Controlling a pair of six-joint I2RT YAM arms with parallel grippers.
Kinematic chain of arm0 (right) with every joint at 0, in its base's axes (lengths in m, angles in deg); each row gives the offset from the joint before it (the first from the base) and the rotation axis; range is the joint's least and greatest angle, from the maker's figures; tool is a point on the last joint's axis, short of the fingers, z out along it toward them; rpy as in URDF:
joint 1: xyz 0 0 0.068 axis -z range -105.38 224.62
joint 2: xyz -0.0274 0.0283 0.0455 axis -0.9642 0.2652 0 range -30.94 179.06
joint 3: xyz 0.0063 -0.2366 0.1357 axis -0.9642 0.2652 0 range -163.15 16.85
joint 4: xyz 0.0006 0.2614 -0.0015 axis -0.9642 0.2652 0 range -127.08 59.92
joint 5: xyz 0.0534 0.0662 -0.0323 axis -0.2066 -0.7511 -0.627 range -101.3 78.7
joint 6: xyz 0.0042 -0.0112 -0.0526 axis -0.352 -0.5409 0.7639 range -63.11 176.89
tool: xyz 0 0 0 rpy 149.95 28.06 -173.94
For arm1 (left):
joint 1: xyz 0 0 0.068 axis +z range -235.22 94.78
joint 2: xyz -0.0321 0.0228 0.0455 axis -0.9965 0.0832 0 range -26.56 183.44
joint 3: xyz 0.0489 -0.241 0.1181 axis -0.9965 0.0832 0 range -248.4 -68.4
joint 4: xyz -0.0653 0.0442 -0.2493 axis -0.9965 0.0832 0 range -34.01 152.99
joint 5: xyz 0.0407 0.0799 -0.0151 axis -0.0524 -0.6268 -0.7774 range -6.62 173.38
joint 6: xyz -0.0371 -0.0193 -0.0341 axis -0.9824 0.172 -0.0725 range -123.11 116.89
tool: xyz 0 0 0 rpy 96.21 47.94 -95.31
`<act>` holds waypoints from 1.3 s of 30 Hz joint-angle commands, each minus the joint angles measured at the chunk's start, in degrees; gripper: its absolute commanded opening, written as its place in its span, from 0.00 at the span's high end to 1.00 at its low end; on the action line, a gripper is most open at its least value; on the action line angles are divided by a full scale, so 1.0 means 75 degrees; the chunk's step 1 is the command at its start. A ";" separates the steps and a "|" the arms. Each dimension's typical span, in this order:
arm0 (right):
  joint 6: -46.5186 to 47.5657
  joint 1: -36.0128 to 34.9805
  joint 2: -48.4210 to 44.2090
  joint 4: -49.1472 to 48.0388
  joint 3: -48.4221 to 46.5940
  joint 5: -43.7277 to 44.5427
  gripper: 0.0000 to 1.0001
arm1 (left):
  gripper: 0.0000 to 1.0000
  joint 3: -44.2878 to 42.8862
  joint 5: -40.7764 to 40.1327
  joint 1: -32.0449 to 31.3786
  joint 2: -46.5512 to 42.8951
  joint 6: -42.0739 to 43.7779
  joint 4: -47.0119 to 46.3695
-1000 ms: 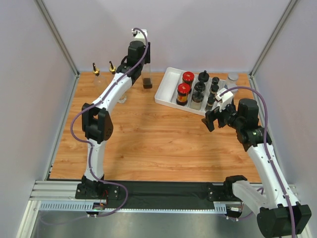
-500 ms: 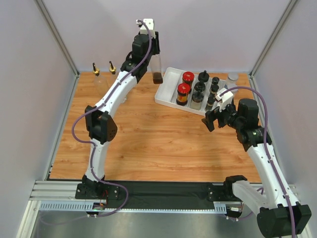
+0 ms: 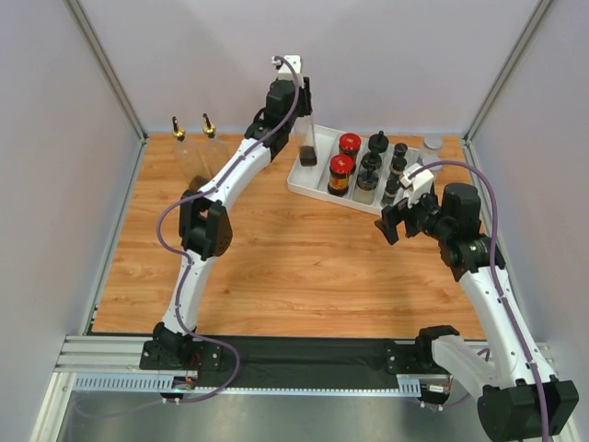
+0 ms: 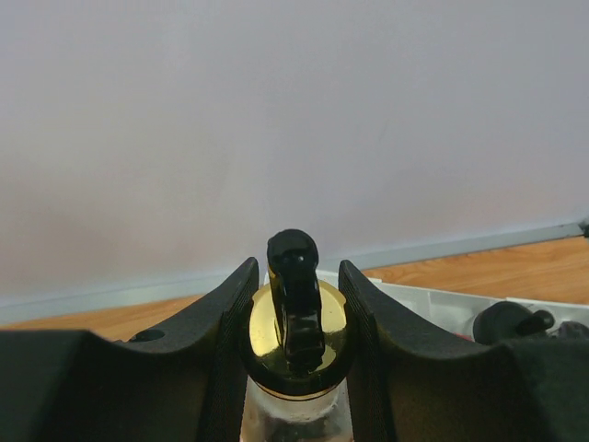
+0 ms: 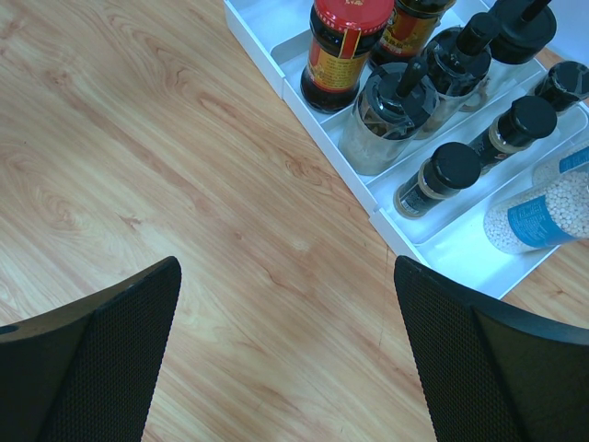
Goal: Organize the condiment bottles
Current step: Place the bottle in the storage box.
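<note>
Placing step: the left tool (image 4: 296,281) grips a tall clear glass bottle with gold collar and black spout (image 4: 296,333) over the nine-o'clock end of the white divided tray (image 3: 324,138) (seemingly not yet down). Next comes a straight, upright lowering. The right tool (image 5: 285,267) gapes wide, empty.

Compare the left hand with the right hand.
The left hand is shut on a clear pourer bottle at its neck; the right hand is wide open and empty. The left hand is raised at the left end of the tray; the right hand hangs over bare table beside it. Both have black fingers.
</note>
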 commanded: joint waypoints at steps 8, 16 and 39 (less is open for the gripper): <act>0.0012 0.0023 -0.0161 -0.0210 -0.0061 0.0001 0.00 | 1.00 -0.0628 0.0182 -0.0048 0.0114 -0.0114 -0.0876; 0.0024 0.0034 -0.0149 -0.0222 -0.0073 0.0036 0.00 | 0.94 -0.0569 0.0159 -0.0282 0.0395 0.0694 -0.0677; 0.0047 0.0011 -0.0173 -0.0222 -0.0061 0.0095 0.00 | 0.28 0.0555 0.0030 -0.0423 -0.0319 0.1105 -0.0852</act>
